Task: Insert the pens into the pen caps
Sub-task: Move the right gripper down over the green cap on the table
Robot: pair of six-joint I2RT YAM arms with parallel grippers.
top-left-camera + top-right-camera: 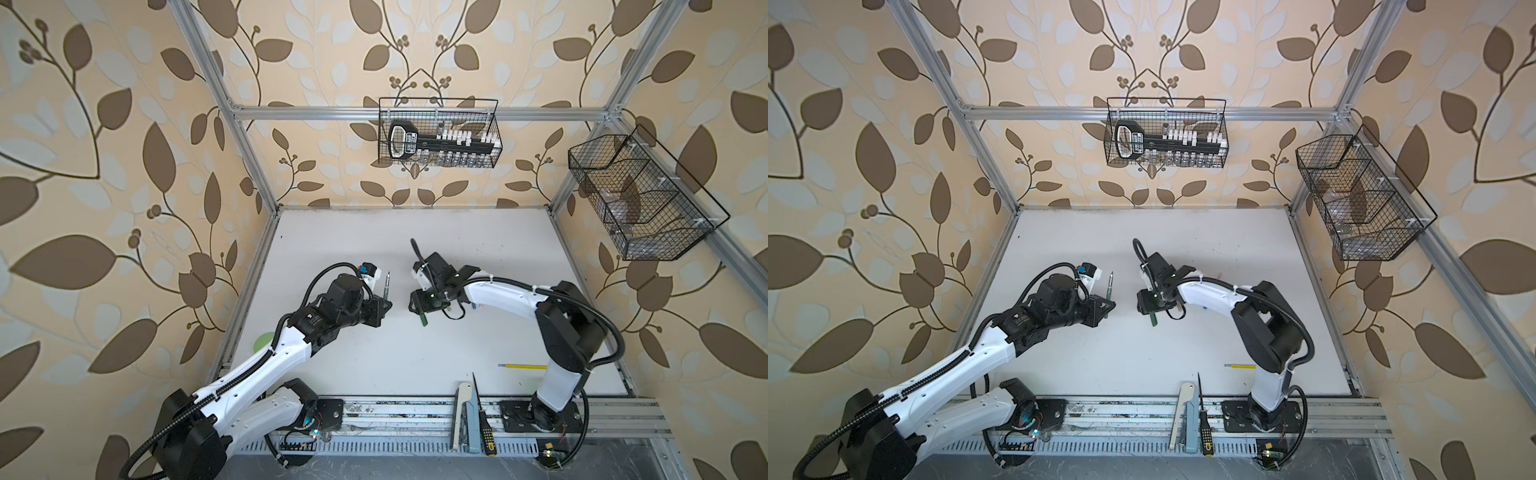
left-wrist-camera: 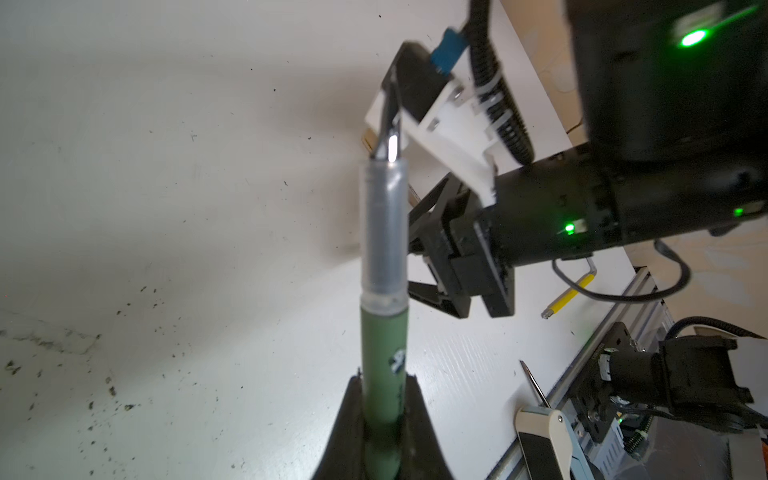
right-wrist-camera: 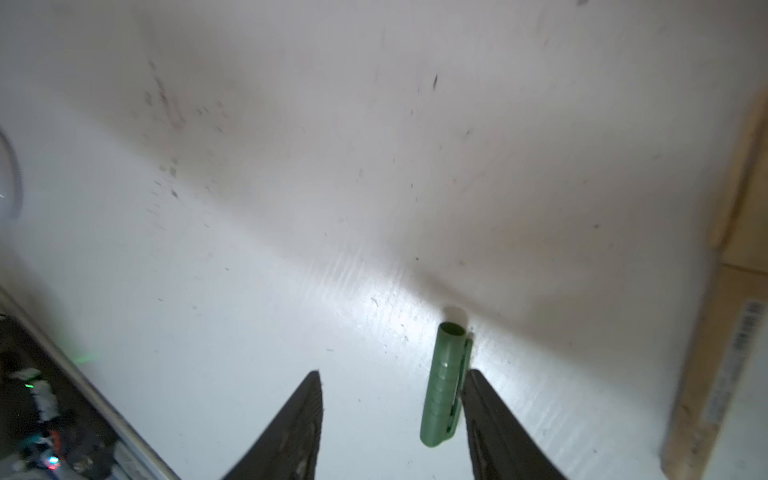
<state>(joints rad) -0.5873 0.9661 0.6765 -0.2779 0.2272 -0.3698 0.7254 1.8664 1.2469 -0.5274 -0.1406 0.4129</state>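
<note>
In a top view, left gripper [image 1: 385, 306] clamped on green pen [image 1: 387, 286], dark tip toward the far wall. Right gripper [image 1: 419, 308] faces it, near but apart, over the white table [image 1: 374, 232]. Green cap [image 1: 423, 319] protrudes at this gripper's near edge; contact and jaw stance not resolvable. Yellow rod [image 1: 523, 366] flat on table beside right arm base. Black-yellow screwdriver [image 1: 484, 424] on front rail. Back wire basket [image 1: 496, 129] and right wire basket [image 1: 648, 245] hang on the frame

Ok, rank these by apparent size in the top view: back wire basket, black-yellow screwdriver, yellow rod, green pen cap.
In a top view:
1. Black wire basket on the back rail
2. Black-and-yellow screwdriver
3. Thin yellow rod
4. Dark green plastic pen cap, partly hidden, clearly smallest
</note>
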